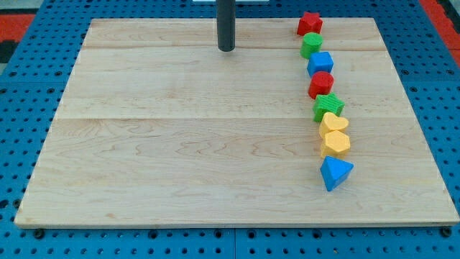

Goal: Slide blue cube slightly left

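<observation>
The blue cube (320, 63) sits on the wooden board (180, 144) at the view's upper right, third from the top in a curved column of blocks. Above it are a red star (310, 23) and a green cylinder (311, 44). Below it is a red cylinder (320, 83), touching or nearly touching it. My tip (226, 49) is on the board near the view's top, well to the left of the blue cube and slightly above it, apart from all blocks.
The column goes on downward with a green star (328, 106), a yellow heart (333, 123), a yellow hexagon (336, 142) and a blue triangle (335, 173). A blue pegboard (431, 65) surrounds the board.
</observation>
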`<state>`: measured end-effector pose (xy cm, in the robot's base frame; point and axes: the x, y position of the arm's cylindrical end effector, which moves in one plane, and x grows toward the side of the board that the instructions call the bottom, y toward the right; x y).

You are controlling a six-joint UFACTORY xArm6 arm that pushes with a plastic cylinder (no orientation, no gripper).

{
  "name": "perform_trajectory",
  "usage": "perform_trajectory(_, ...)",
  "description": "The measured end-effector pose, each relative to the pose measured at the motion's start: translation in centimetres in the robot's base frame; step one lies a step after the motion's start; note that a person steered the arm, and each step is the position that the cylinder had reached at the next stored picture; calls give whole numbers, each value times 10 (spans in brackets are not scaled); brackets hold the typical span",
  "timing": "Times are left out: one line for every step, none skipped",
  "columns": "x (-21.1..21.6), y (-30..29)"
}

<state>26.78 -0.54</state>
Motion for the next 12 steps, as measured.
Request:
perform_trajectory(93,48)
perform_trajectory(219,66)
perform_trajectory(338,89)
perform_trajectory(351,121)
perform_trajectory(338,263)
perform_trajectory(255,290)
perform_trajectory(161,295)
perform_trajectory(81,274)
perform_trajectory(64,244)
perform_trajectory(70,182)
perform_trajectory(46,124)
perform_trajectory(22,58)
